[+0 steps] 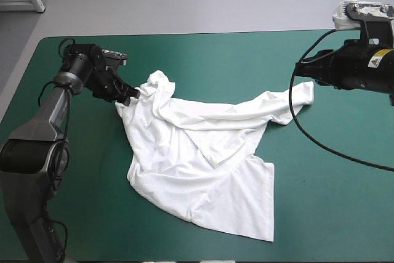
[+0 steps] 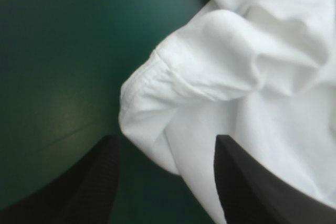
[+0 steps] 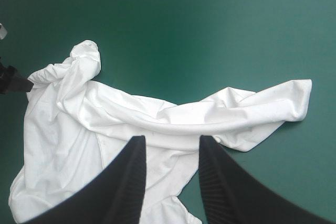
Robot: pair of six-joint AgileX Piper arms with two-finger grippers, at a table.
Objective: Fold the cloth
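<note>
The white T-shirt (image 1: 197, 152) lies loosely spread and creased in the middle of the teal-green table, one sleeve (image 1: 301, 93) stretched toward the right. My left gripper (image 1: 129, 94) is low at the shirt's upper left edge. In the left wrist view it (image 2: 165, 153) is open, with a rounded fold of the T-shirt (image 2: 252, 77) reaching in between the black fingers (image 2: 100, 182). My right gripper (image 1: 306, 69) hangs raised beside the stretched sleeve. In its own view it (image 3: 173, 140) is open above the T-shirt (image 3: 157, 114), holding nothing; the left gripper (image 3: 13, 80) shows at the left edge.
Bare teal-green cover (image 1: 246, 60) surrounds the shirt on all sides, widest at the far side and at the right front (image 1: 332, 214). The shirt's hem corner (image 1: 261, 232) lies close to the table's near edge.
</note>
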